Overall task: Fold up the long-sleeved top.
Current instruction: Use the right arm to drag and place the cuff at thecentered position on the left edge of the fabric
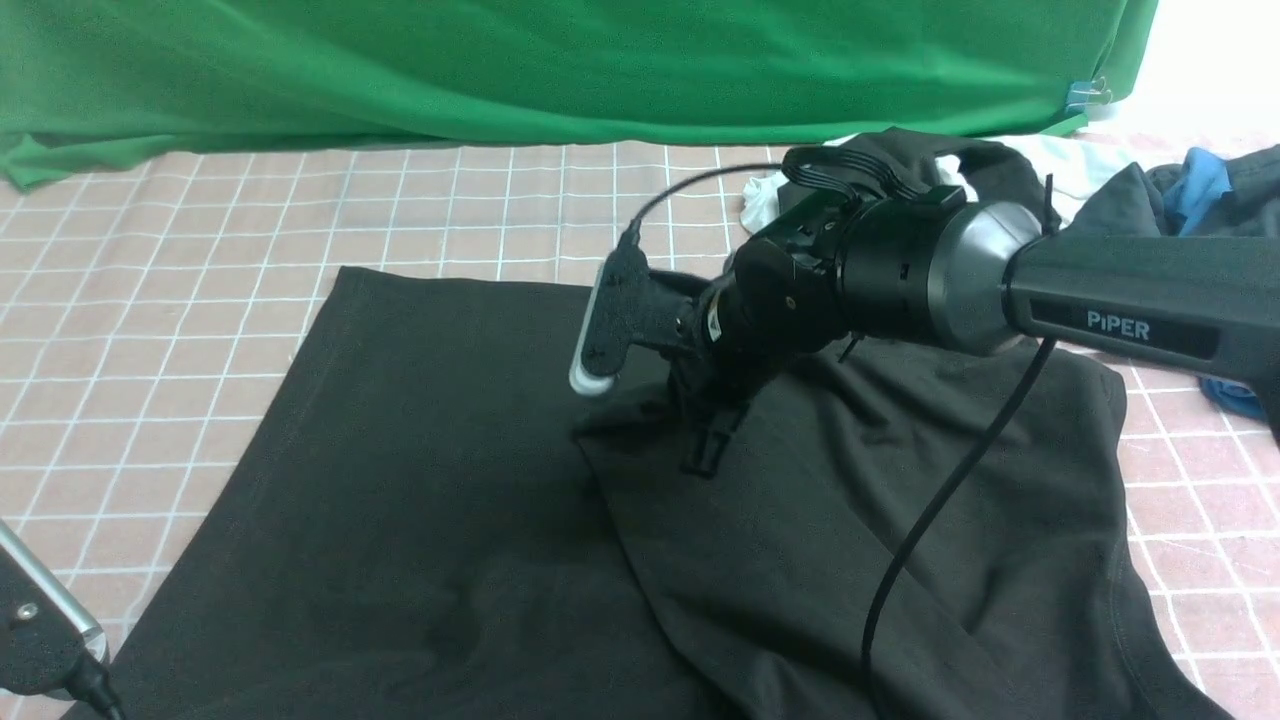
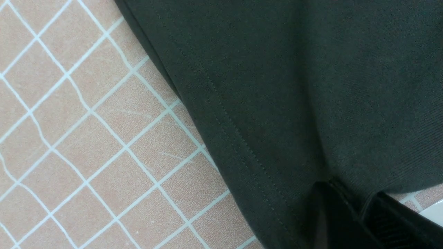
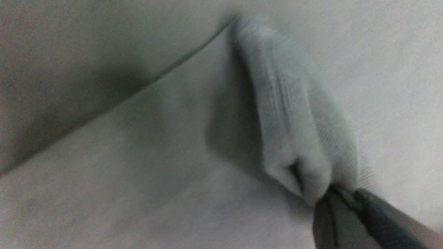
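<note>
The long-sleeved top point(image 1: 420, 480) lies spread over the checked table, black and wide, with its right part folded over toward the middle. My right gripper point(image 1: 706, 452) reaches in from the right and is shut on a bunched edge of that folded layer near the centre. In the right wrist view the pinched ribbed fold point(image 3: 294, 138) runs straight into the closed right gripper point(image 3: 337, 199). In the left wrist view my left gripper point(image 2: 346, 192) is shut on the top's stitched edge point(image 2: 221, 114). Only a piece of the left arm point(image 1: 40, 620) shows at the front view's lower left corner.
A green cloth point(image 1: 560, 70) hangs across the back. A white garment point(image 1: 1065, 160) and a grey garment with a blue one point(image 1: 1200, 185) lie at the back right. The right arm's black cable point(image 1: 950, 500) hangs over the top. Pink checked tablecloth point(image 1: 150, 300) lies on the left.
</note>
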`<action>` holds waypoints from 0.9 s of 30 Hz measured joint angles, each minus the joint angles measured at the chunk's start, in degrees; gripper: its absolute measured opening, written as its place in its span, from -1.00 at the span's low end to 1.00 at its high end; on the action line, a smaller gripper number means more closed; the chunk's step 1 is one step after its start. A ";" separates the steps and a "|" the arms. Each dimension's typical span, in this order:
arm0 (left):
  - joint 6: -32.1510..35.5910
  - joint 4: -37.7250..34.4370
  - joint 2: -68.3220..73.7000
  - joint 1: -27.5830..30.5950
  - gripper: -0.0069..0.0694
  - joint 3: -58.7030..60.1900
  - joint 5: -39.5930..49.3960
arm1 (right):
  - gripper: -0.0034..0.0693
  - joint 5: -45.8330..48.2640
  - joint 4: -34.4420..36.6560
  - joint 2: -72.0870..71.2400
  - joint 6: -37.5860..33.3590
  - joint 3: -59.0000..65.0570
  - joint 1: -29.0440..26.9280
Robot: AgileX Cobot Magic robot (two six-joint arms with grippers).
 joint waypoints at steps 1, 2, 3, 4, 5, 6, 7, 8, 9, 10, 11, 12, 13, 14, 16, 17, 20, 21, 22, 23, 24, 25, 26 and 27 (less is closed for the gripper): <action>0.00 0.00 0.00 0.00 -0.72 0.00 0.00 | -0.77 -2.20 -0.08 0.00 0.20 -0.17 -0.11; 0.00 0.00 0.00 0.00 -0.72 0.00 0.00 | -0.77 -3.75 -0.13 0.00 0.54 -0.25 -0.11; 0.00 0.00 0.00 0.00 -0.72 0.00 0.00 | -0.77 -5.20 -0.13 0.00 1.02 -0.33 -0.24; 0.00 0.00 0.00 0.00 -0.72 0.00 0.00 | -0.77 -6.81 -0.13 0.08 1.41 -0.41 -0.31; 0.00 0.00 0.00 0.00 -0.72 0.00 0.00 | -0.73 -8.23 -0.13 0.15 1.71 -0.45 -0.43; 0.00 0.00 0.00 0.00 -0.72 0.00 0.00 | -0.67 -9.54 -0.13 0.21 2.06 -0.45 -0.55; 0.00 0.00 0.00 0.00 -0.72 0.00 0.00 | -0.58 -10.05 -0.13 0.28 2.36 -0.45 -0.54; 0.00 0.00 0.00 0.00 -0.72 0.00 0.00 | -0.39 -10.88 -0.13 0.39 3.10 -0.45 -0.54; 0.00 0.00 0.00 0.00 -0.72 0.00 0.00 | -0.23 -11.24 -0.15 0.39 3.72 -0.45 -0.54; 0.00 0.00 0.00 0.00 -0.72 0.00 0.00 | 0.06 -11.50 -0.15 0.39 4.96 -0.45 -0.54; 0.00 0.00 0.00 0.00 -0.72 0.00 0.00 | 0.11 -11.58 -0.15 0.39 5.24 -0.45 -0.59; 0.00 0.00 0.00 0.00 -0.72 0.00 0.00 | 0.40 -11.72 -0.15 0.29 7.28 -0.45 -0.60; 0.00 0.00 0.00 0.00 -0.72 0.00 0.00 | 0.67 -11.60 -0.15 -0.18 9.03 -0.45 -0.67; 0.00 0.00 0.00 0.00 -0.72 0.00 0.00 | 0.80 -11.06 -0.20 -0.79 10.46 -0.45 -0.67; 0.00 0.00 0.00 0.00 -0.72 0.00 0.00 | 0.87 -9.82 -0.20 -2.18 12.76 -0.45 -0.67; 0.00 0.00 0.00 0.00 -0.72 0.00 0.00 | 0.86 -8.84 -0.14 -3.18 14.57 -0.45 -0.59; 0.00 0.00 0.00 0.00 -0.72 0.00 -0.60 | 0.66 -5.00 0.28 -6.74 21.22 -0.45 0.41; 0.00 0.00 0.00 0.00 -0.72 0.00 -1.15 | 0.50 -3.60 0.55 -8.13 24.61 -0.66 1.57; 0.00 0.00 0.00 0.00 -0.72 0.00 -1.50 | 0.44 -3.21 0.70 -8.41 26.80 -0.72 2.20; 0.00 -0.31 0.00 0.00 -0.72 0.00 -1.78 | 0.41 -2.78 1.23 -8.34 28.83 -0.91 2.98; 0.00 -0.31 0.00 0.00 -0.72 0.00 -1.86 | 0.41 -2.49 1.81 -7.78 30.15 -1.05 3.57; 0.00 -0.31 0.00 0.00 -0.72 0.00 -1.91 | 0.44 -1.97 2.51 -6.76 31.30 -1.44 4.23; 0.00 -0.31 0.00 0.00 -0.72 0.00 -1.92 | 0.53 -1.32 3.27 -4.60 32.15 -2.88 5.04; 0.00 -0.31 0.00 0.00 -0.72 0.00 -1.92 | 0.55 -1.08 3.38 -4.23 32.43 -3.12 5.24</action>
